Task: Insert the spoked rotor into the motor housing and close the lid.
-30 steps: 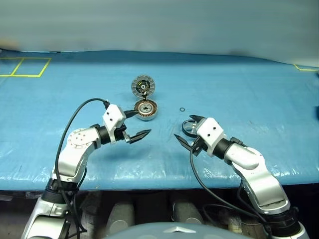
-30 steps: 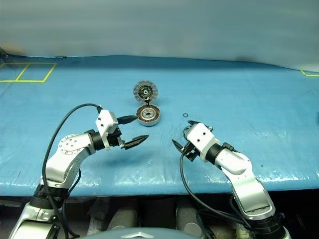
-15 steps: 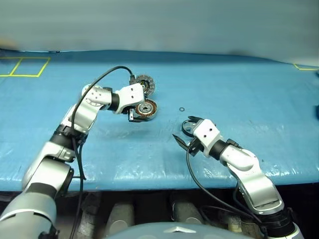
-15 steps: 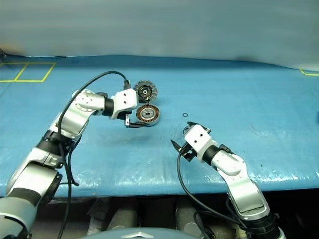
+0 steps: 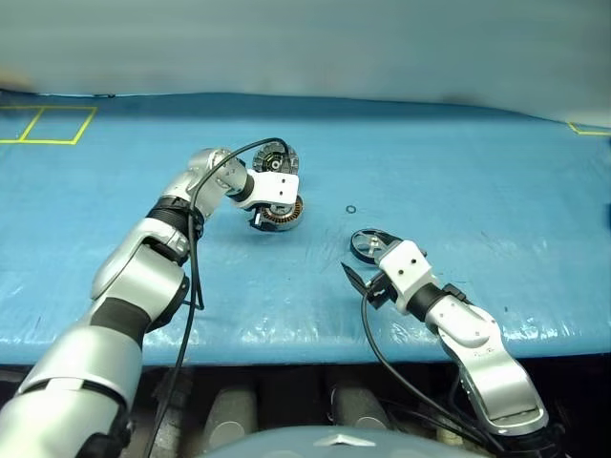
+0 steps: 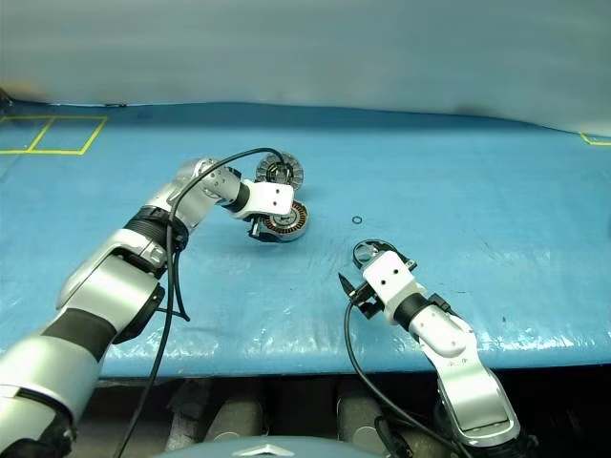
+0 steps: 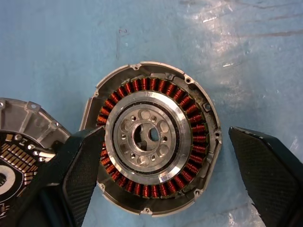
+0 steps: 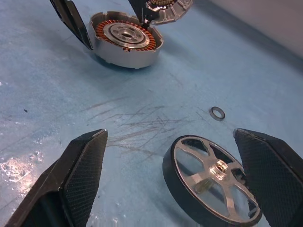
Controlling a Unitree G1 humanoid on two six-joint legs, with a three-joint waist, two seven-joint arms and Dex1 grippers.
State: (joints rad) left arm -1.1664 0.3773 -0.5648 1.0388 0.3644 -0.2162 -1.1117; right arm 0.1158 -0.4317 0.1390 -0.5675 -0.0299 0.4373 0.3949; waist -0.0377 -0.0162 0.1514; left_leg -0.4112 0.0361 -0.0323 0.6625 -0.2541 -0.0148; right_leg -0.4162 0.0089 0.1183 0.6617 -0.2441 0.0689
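Motor housing [image 7: 154,163] between open left jaws, untouched

L arm stretches far fwd, elbow extended, wrist bent so the left hand [image 5: 264,216] points down over the motor housing [image 5: 283,214]; its black fingers [image 7: 80,175] stand wide apart, one on each side of the housing, not touching it. R arm stays low and nearer the robot than the housing, forearm angled fwd and inward. Right hand [image 5: 367,279] sits nearly level, well apart from the housing, fingers [image 8: 80,165] spread wide, nothing between them gripped.
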